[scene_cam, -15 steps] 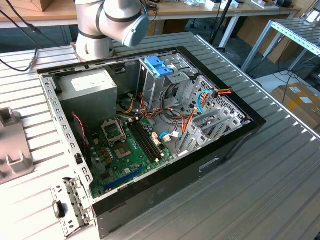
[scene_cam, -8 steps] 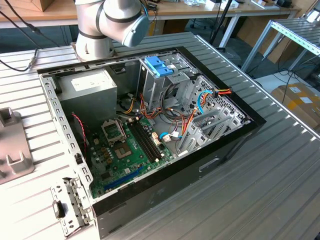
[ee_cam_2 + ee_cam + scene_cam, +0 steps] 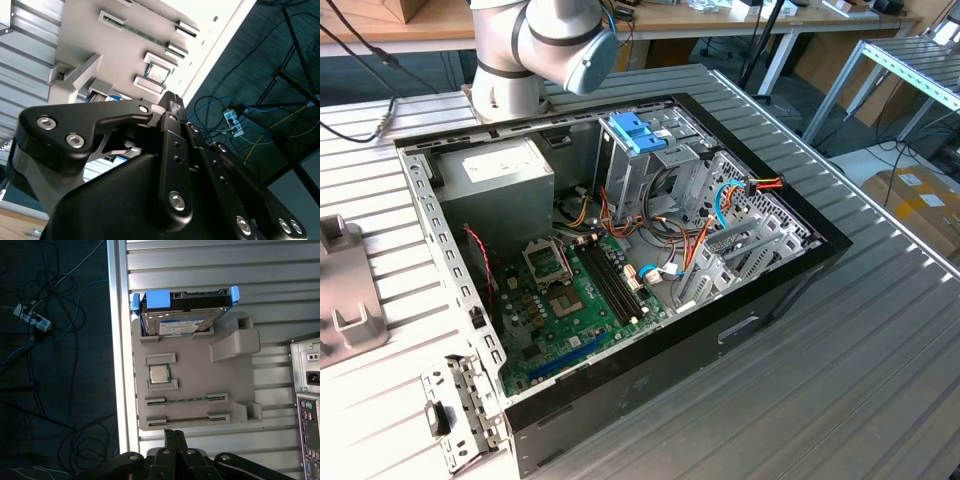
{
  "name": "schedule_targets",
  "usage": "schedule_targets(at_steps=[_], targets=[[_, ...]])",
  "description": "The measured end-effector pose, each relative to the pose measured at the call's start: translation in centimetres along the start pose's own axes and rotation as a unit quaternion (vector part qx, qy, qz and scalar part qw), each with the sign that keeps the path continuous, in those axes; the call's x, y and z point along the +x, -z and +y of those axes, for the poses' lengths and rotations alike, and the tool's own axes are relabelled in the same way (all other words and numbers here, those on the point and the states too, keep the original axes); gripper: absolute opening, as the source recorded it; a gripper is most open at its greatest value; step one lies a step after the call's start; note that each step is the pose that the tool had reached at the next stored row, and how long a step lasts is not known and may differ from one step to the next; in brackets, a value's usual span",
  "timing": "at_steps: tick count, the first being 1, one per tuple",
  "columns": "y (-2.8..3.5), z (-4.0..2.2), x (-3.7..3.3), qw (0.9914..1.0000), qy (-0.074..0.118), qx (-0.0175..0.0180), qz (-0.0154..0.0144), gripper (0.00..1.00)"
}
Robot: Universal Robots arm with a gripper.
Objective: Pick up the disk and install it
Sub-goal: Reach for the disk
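Disk (image 3: 182, 315) rests in a slot of the grey plastic holder (image 3: 195, 390) on the ribbed metal counter (image 3: 200, 270), apart from my tool (image 3: 174, 434), which is closed on nothing. I judge the disk stiff, dense and shock-sensitive. Its blue side pieces (image 3: 234, 294) look the safest hold, since the smooth metal faces may slip.

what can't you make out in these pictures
- Disk: bottom edge, first wrist view, sunk in the grey holder.
- Arm: exterior view, cut off by the top edge.
- Gripper: first wrist view, body cut off by the bottom edge.
- Drive cage inside: exterior view, covered by its blue handles.
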State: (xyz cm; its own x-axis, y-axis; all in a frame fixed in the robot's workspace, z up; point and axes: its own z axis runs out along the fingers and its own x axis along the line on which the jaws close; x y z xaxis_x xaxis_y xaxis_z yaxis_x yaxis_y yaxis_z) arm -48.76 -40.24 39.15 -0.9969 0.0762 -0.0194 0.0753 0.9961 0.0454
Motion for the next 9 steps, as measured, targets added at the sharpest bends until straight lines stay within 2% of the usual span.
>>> schedule_targets(at_steps=[9], targets=[[-0.02,-0.05,0.65,1.0,0.0,0.0,0.0,0.11]])
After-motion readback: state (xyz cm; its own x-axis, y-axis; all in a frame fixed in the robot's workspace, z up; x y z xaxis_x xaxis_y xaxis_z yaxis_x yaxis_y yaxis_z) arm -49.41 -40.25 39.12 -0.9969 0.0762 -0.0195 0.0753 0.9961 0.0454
